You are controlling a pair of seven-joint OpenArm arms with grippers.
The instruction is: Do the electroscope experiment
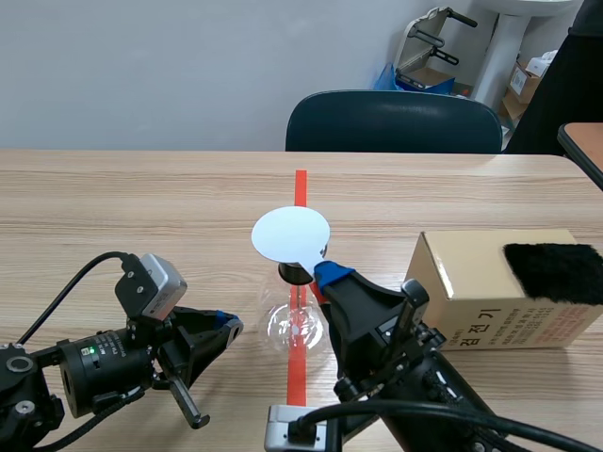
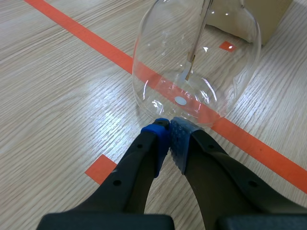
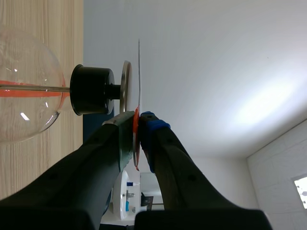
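Electroscope (image 1: 296, 325) upright mid-table on the orange tape line (image 1: 301, 188), glass bulb (image 2: 196, 62) down, metal cap (image 3: 126, 86) up. Right gripper (image 3: 139, 122) pinching the white disc (image 1: 290, 234) by its edge, held flat over the cap, probably to pass charge. Left gripper (image 2: 169, 125) pressed together on nothing, tips just at the bulb's foot, not touching it. Black fur cloth (image 1: 554, 272) parked on the box (image 1: 490, 301), well apart.

1 glass electroscope (image 1: 294, 330), 1 white disc (image 1: 290, 235), 1 cardbd box (image 1: 464, 287), 1 blk fur pc (image 1: 556, 271), 1 chair (image 1: 394, 122)
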